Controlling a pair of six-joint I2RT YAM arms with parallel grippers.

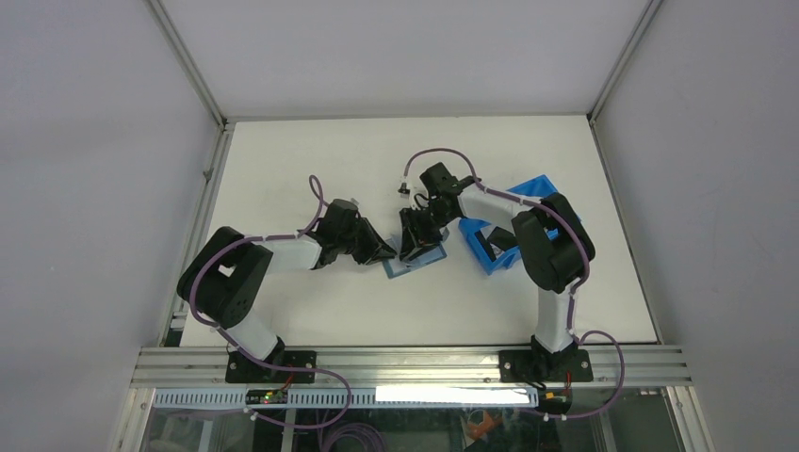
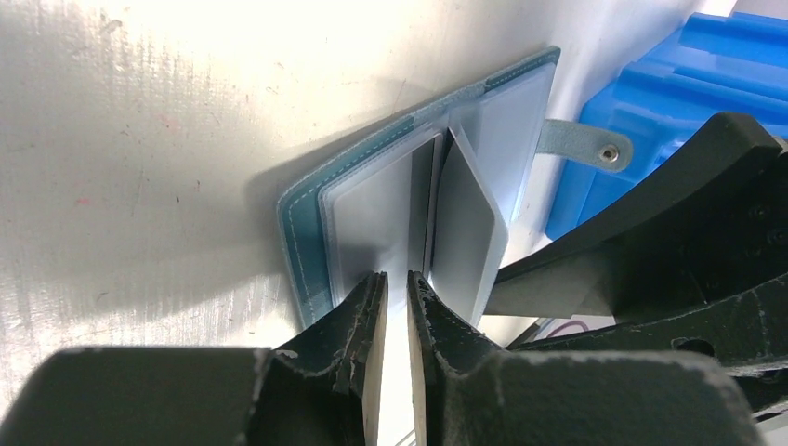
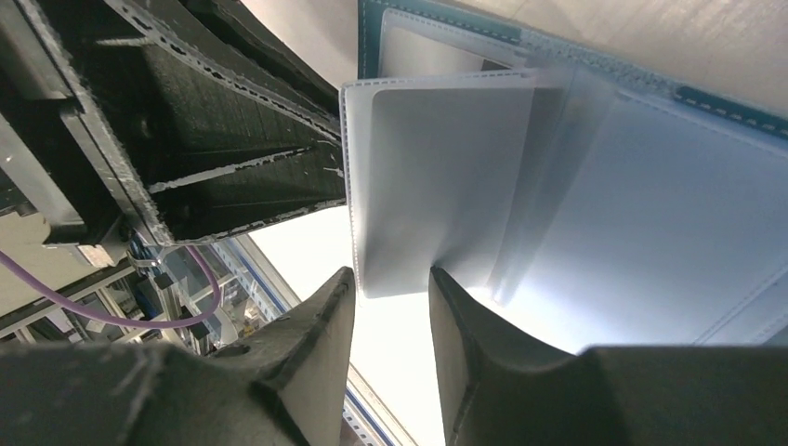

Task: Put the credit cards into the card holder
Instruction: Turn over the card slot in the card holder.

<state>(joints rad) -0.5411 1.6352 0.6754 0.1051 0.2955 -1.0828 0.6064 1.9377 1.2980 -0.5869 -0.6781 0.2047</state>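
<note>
Both arms crowd in over the card holder (image 1: 415, 264), which lies open on the counter (image 2: 139, 139) between them, teal cover down, grey pockets up. Its snap tab (image 2: 581, 144) pokes out toward the blue bin (image 2: 650, 102) just beside it.

The left claw (image 2: 390, 299) sits right at the holder's near edge with its fingers almost together, only a thin bright slit between them. I cannot tell whether it pinches a pocket edge or merely touches it.

The right claw (image 3: 390, 311) comes in from the other side, jaws apart and nothing between them.

Here is the relation that matters: one pocket leaf (image 3: 437, 177) stands up off the spine, and its free edge hangs just ahead of the right claw's gap, almost in line with it. So the right arm looks better placed for the leaf, while the left steadies the holder.

And the credit cards? I can pick out no loose one. The raised leaf shows a pale, round-cornered rectangle inside that may be one, already pocketed.
</note>
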